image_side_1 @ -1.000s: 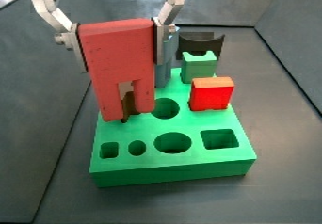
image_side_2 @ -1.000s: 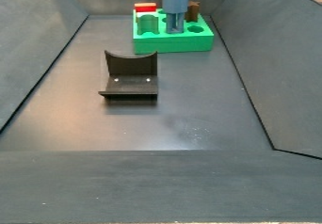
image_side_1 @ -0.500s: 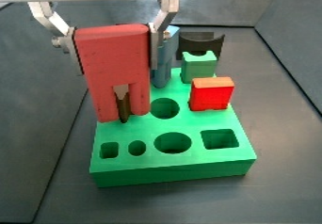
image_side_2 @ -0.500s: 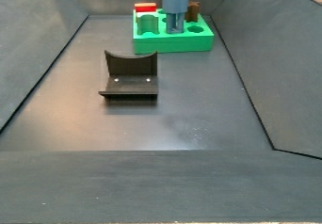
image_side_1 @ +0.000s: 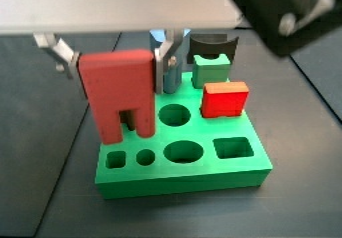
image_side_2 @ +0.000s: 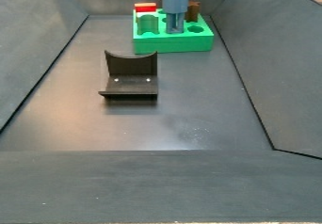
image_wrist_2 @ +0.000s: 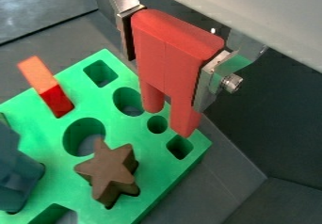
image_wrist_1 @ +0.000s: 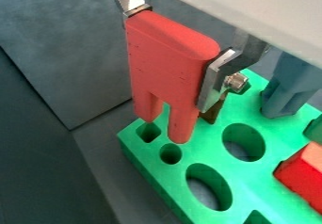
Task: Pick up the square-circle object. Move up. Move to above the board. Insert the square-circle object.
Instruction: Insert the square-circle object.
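Square-circle object (image_side_1: 118, 92) clamped in tool (image_side_1: 114, 57), over board (image_side_1: 201, 167).

Gripper (image_wrist_1: 176, 54): I see fingers only partly, upper body cut by frame edge in both wrist views. Square-circle object (image_side_1: 116, 90) hides board (image_side_1: 201, 172) holes behind its legs; leg tips sit above board, not inside holes. Dark blurred shape crosses corner of side view, unidentifiable. In far side view board (image_side_2: 176, 41) tiny; pieces on it small but can be told apart.
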